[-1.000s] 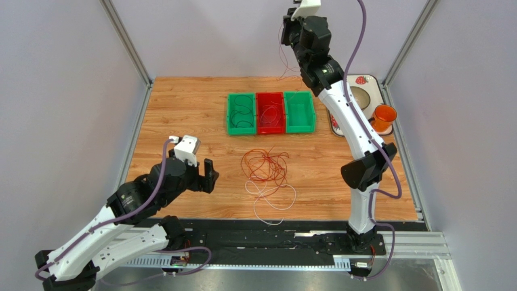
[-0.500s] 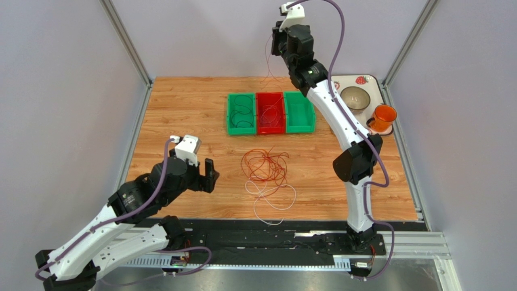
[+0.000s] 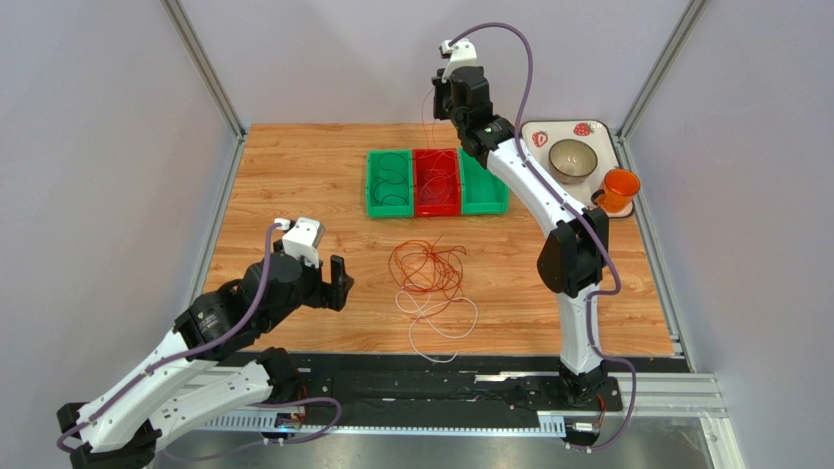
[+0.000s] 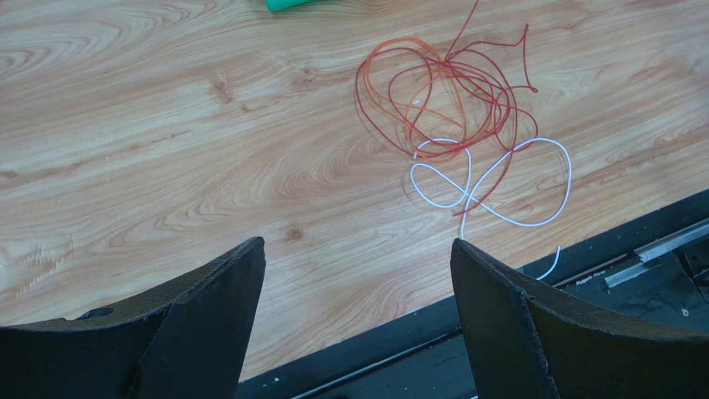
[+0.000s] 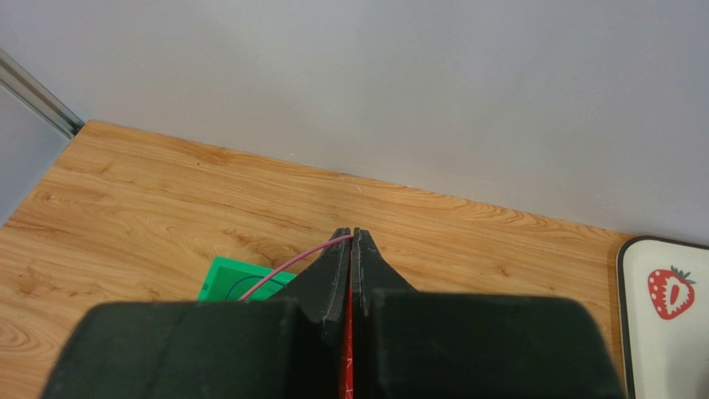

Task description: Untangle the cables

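A tangle of red and orange cables [image 3: 428,269] [image 4: 441,91] lies mid-table, with a white cable [image 3: 436,318] [image 4: 499,187] looped through its near side. My left gripper [image 3: 338,281] [image 4: 358,243] hovers open to the left of the tangle, with nothing between its fingers. High at the back, my right gripper [image 3: 438,98] [image 5: 353,235] is shut on a thin pinkish-red cable [image 5: 287,266], which hangs down [image 3: 428,127] towards the red bin [image 3: 437,182]. The left green bin [image 3: 390,183] holds a dark coiled cable.
A second green bin [image 3: 484,181] stands right of the red one. At the back right, a white tray [image 3: 536,137] carries a bowl [image 3: 574,158], and an orange cup [image 3: 619,188] stands at its near edge. A black rail borders the near table edge [image 4: 399,332].
My right arm has swung left and come lower, carrying the thin cable from the back right to above the red bin. The left arm and the tangle have not moved.
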`<act>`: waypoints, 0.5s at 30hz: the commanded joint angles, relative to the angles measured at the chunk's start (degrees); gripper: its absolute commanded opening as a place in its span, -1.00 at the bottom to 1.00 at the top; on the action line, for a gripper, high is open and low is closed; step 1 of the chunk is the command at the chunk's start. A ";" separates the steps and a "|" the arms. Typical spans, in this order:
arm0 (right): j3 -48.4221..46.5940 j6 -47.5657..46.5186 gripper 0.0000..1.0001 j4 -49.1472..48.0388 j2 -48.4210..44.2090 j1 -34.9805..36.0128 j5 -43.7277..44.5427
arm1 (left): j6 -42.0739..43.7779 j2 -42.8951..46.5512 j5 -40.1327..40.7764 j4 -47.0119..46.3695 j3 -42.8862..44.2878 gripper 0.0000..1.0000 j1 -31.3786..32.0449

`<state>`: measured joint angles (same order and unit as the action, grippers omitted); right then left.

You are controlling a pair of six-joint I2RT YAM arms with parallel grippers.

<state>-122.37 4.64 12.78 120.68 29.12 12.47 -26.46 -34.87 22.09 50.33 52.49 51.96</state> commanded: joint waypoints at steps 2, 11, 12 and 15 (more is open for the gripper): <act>2.92 -1.30 -1.00 -4.25 -1.50 0.32 -1.48 | 1.15 0.24 -0.38 -1.55 -0.19 0.80 -0.29; 6.70 -0.87 -1.00 -5.13 -0.36 0.23 -5.26 | 1.23 0.51 -0.38 -1.55 -0.19 0.80 -0.29; 6.96 -0.69 -1.00 -5.13 -0.10 0.32 -4.65 | 1.23 0.59 -0.29 -1.63 -0.19 0.80 -0.29; 7.84 0.19 -1.00 -5.13 0.52 0.23 -2.64 | 1.15 0.60 -0.29 -1.55 -0.19 0.80 -0.29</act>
<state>-115.24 3.70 10.35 120.77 29.12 8.73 -26.44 -34.76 21.93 50.33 52.49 51.96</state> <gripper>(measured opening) 0.007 0.901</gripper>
